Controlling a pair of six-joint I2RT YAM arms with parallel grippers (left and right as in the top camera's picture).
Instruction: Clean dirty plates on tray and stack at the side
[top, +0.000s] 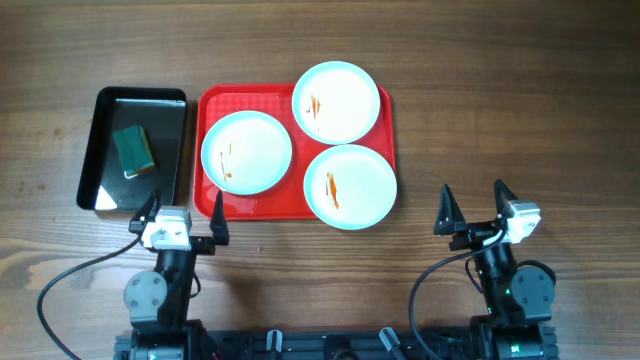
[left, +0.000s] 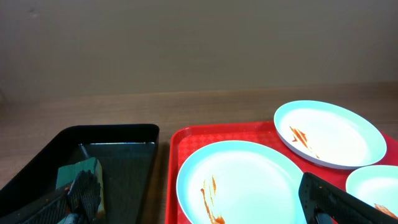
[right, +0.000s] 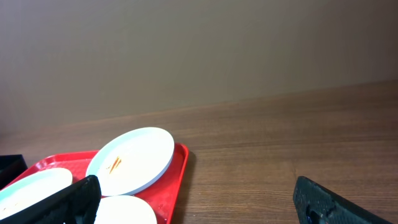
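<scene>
On red tray (top: 262, 206), mid-table: three pale plates, each with an orange-brown smear.
- Left plate (top: 246, 152) lies flat, fully inside the rim.
- Far plate (top: 336, 101) overhangs the tray's far edge.
- Right plate (top: 350, 186) overlaps the near right corner rim.
- None are stacked. The far and right plates look close to touching.

Left gripper (top: 184, 206): raised, just short of the tray's near left corner and pointed at it. Fingers are spread wide and hold nothing. The arm is folded back over its base.

Right gripper (top: 472, 195): same folded pose, beside the tray's near right corner, over bare wood. Fingers are parted and empty, aimed straight ahead.

Left of the red tray, just apart from it: black tray (top: 100, 150) with a green sponge (top: 133, 151) inside.

Wooden table (top: 500, 80) lies under everything.
</scene>
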